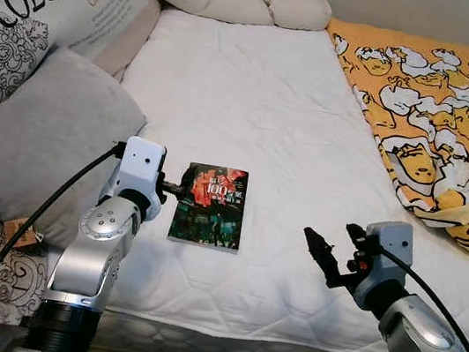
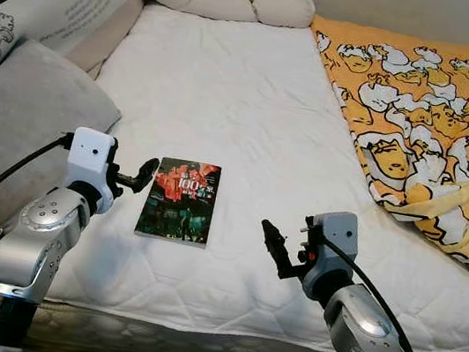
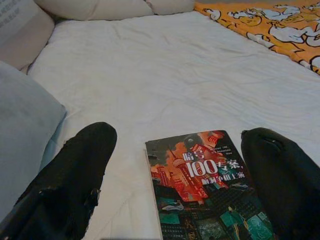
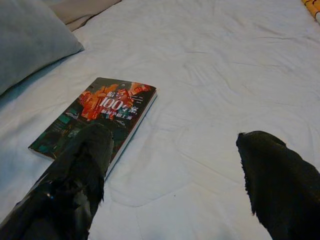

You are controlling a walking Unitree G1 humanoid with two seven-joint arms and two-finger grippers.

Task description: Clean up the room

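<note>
Left eye view: I have both arms out over the bed (image 1: pixel 255 99), a book (image 1: pixel 210 205) lying flat near the mattress's front edge, closer to its left corner. My left gripper (image 3: pixel 180 170) hangs spread wide just beside the book's left edge — pointing nearly level, well above the bed. My right gripper (image 4: pixel 175 170), also wide and empty, waits near the book's right side. A grey pillow (image 1: pixel 39 141) crowds the left edge; an orange egg-print quilt (image 1: pixel 441 111) covers the right side, well apart.
</note>
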